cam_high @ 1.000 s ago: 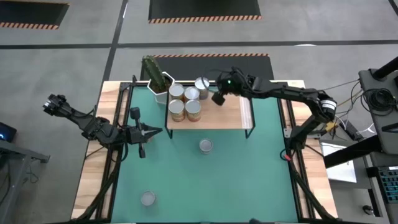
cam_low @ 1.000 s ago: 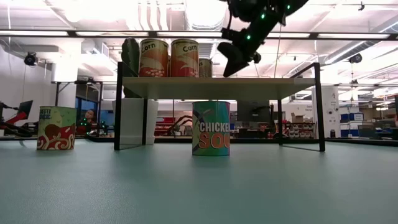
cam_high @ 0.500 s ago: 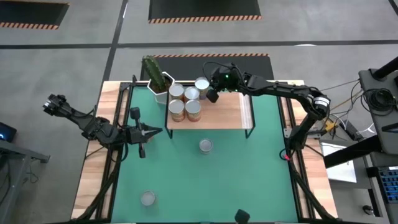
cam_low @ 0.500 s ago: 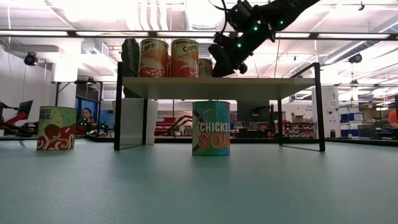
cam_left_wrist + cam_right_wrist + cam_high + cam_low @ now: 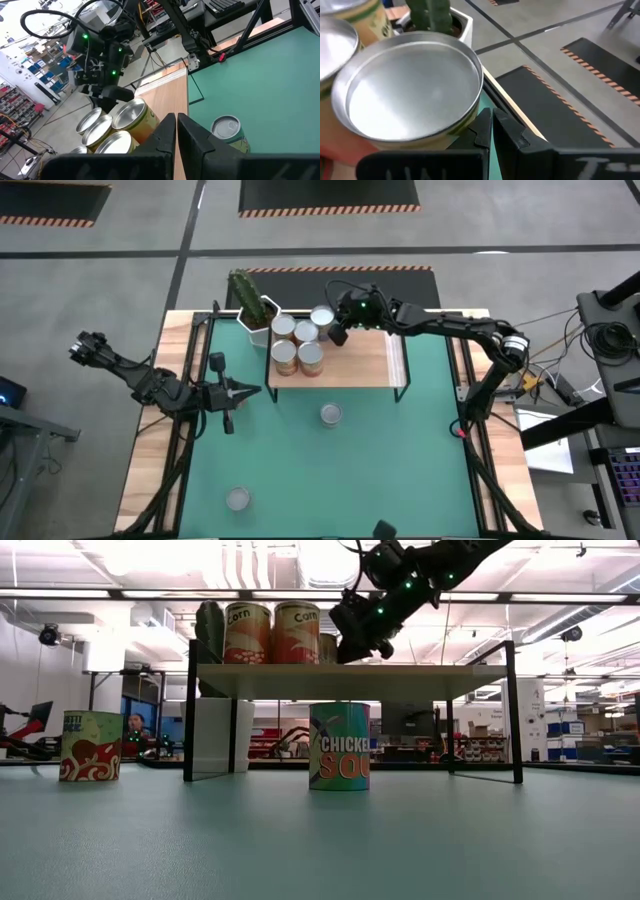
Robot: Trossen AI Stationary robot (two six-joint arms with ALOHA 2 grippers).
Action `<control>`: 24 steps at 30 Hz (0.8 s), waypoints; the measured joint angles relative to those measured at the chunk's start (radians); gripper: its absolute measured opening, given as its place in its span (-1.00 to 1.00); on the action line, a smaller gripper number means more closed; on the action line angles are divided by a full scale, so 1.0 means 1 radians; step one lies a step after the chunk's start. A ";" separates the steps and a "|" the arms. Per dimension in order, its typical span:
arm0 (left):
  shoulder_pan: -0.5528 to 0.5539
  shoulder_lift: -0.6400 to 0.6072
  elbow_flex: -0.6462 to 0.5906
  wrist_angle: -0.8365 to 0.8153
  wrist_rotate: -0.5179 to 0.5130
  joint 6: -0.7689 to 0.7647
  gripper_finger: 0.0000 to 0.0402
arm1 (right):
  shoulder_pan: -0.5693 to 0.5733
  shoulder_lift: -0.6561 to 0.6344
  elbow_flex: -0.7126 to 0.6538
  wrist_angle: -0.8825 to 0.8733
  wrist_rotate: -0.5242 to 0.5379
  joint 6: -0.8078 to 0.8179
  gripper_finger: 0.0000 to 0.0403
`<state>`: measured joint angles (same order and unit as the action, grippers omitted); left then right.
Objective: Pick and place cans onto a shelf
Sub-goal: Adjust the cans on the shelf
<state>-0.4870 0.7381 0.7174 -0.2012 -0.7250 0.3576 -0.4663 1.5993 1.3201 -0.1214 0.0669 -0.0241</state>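
Observation:
Five cans stand upright on the light-wood shelf (image 5: pixel 360 360). Two in front read "Corn" (image 5: pixel 248 633). The far one (image 5: pixel 322 317) fills the right wrist view with its silvery top (image 5: pixel 410 90). My right gripper (image 5: pixel 337 335) is shut at that can's near-right side, just above the shelf top. Two more cans stand on the green mat: a soup can (image 5: pixel 331 414) in front of the shelf's near edge and one (image 5: pixel 237 498) near the front left. My left gripper (image 5: pixel 255 390) hangs shut above the mat, left of the shelf, touching nothing. My right gripper has its shut fingertips (image 5: pixel 482 125) against the far can's side wall (image 5: pixel 465 127), just under the rim. It comes from the table's right, slanting a little downward. The can stands upright on the shelf top beside the other cans.
A white pot with a green cactus (image 5: pixel 255 315) stands at the shelf's far left corner. The right half of the shelf top (image 5: pixel 375 345) is bare wood. The black shelf legs (image 5: pixel 515 710) stand on the mat (image 5: pixel 400 460).
My right gripper has moved toward the table's left and tipped its fingers downward. It has come up against the far can on the shelf and stayed shut throughout.

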 joint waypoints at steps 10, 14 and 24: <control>0.000 0.000 0.000 0.000 0.000 0.000 -1.00 | 0.008 0.000 0.000 0.034 0.001 0.006 -0.96; 0.000 0.000 0.000 0.000 0.000 0.000 -1.00 | 0.008 0.000 0.000 0.051 0.003 0.011 -0.96; 0.000 0.000 0.000 0.000 0.000 0.000 -1.00 | 0.011 0.000 0.000 0.102 0.002 0.028 -0.96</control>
<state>-0.4870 0.7380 0.7174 -0.2012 -0.7250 0.3580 -0.4557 1.5993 1.3205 -0.0194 0.0686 0.0041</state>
